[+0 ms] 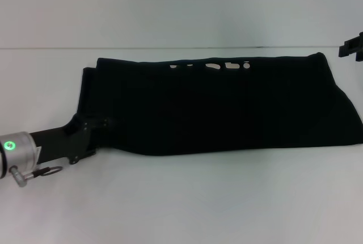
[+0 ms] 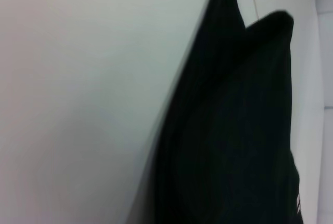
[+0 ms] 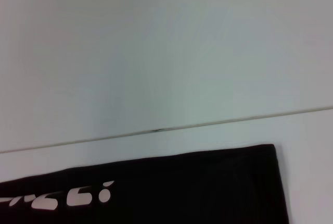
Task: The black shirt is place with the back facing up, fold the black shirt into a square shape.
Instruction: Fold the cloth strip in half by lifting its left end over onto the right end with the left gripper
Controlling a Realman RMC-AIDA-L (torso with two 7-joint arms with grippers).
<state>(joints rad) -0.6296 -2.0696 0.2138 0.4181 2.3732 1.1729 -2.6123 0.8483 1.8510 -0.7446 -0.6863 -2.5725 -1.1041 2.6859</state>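
The black shirt [image 1: 227, 108] lies on the white table as a long band folded lengthwise, running left to right. Pale lettering [image 1: 212, 66] peeks out along its far edge. My left gripper [image 1: 95, 126] is at the shirt's near left corner, black against black cloth, so its hold is unclear. The left wrist view shows the shirt [image 2: 234, 130] close up in folds. My right gripper [image 1: 353, 47] hangs at the far right, beyond the shirt's far right corner and apart from it. In the right wrist view the shirt's corner [image 3: 182, 187] and lettering [image 3: 73, 199] show.
The white table [image 1: 170, 198] stretches bare in front of the shirt. A thin seam [image 1: 170, 48] runs along the table's far side, just behind the shirt. A loose cable ring [image 1: 48, 171] hangs from my left wrist.
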